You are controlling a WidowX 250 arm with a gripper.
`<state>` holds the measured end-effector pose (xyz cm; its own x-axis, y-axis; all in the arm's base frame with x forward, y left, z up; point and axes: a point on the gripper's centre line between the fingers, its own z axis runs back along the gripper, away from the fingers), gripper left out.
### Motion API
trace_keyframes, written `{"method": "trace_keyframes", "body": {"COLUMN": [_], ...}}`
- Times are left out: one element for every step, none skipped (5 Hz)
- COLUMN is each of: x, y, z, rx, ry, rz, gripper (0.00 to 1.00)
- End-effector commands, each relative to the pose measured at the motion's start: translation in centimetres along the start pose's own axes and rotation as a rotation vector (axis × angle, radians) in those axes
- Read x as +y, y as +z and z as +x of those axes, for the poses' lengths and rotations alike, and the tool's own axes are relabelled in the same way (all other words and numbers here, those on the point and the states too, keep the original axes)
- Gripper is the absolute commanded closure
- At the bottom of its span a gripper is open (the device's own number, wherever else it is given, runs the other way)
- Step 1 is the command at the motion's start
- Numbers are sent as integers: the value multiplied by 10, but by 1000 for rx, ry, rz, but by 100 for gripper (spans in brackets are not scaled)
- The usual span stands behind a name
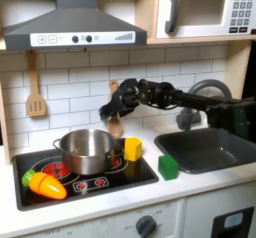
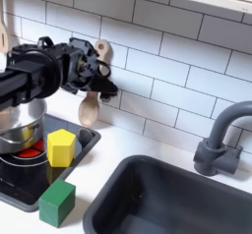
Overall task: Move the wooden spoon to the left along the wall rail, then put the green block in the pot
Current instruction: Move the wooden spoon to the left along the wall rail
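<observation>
gripper at the hanging spoon, block waiting

the gripper (image 2: 98, 76) sits at the wooden spoon (image 2: 90, 107), which hangs against the tiled wall behind the pot (image 1: 87, 150). the fingers (image 2: 104, 69) seem to bracket the thin handle, but i cannot tell whether they have closed on it. the spoon looks light and stiff; the upper handle is the place to hold it. the green block (image 1: 168, 167) rests on the worktop near its front edge, beside the cooktop (image 1: 105, 185); it looks light, with flat sides easy to pinch.

Toy kitchen: stove (image 1: 90, 182), sink (image 2: 167, 194), microwave (image 1: 205, 9)
</observation>
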<state>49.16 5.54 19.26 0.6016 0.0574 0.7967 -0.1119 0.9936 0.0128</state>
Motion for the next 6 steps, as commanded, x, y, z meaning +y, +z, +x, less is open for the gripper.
{"method": "trace_keyframes", "body": {"x": [0,0,0,1,1,2], "y": [0,1,1,2,6,7], "z": [2,4,5,5,7,2], "rx": [-24,-31,-35,-37,-52,-47], "ry": [2,2,7,7,14,28], "rz": [-3,-4,-6,-5,-3,-2], "gripper": [100,100,100,100,100,100]}}
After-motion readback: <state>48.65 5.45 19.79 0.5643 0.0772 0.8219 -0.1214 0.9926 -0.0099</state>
